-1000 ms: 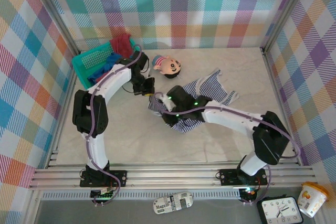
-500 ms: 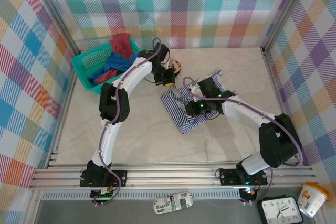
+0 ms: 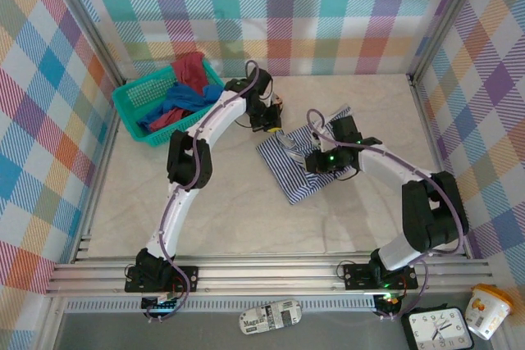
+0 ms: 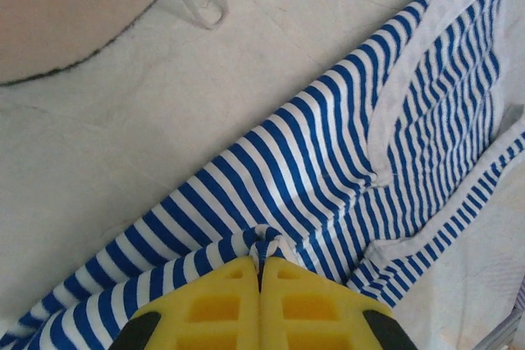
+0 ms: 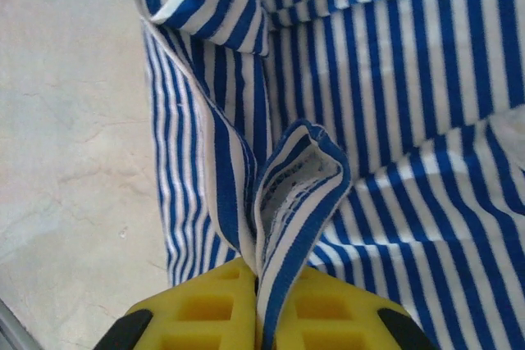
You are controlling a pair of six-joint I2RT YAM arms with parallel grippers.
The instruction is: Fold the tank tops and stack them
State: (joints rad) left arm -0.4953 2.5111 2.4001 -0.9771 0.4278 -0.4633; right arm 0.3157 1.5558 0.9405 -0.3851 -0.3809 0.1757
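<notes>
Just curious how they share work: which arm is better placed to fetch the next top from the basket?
Left, probably. The left tool pinches the striped top at its far-left edge, nearer the basket. The right tool pinches the same top farther right, with the left arm in between.

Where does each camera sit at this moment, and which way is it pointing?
Top external: above and behind the arm bases, looking down on the table; both arms, the teal basket and the striped tank top show.
Left wrist: on the left arm, looking past the left gripper, shut on a pinch of striped cloth, toward the doll.
Right wrist: looking down past the right gripper, shut on a striped fold.
Shared: all three views show the striped tank top; both wrist views show bare table beside it.
</notes>
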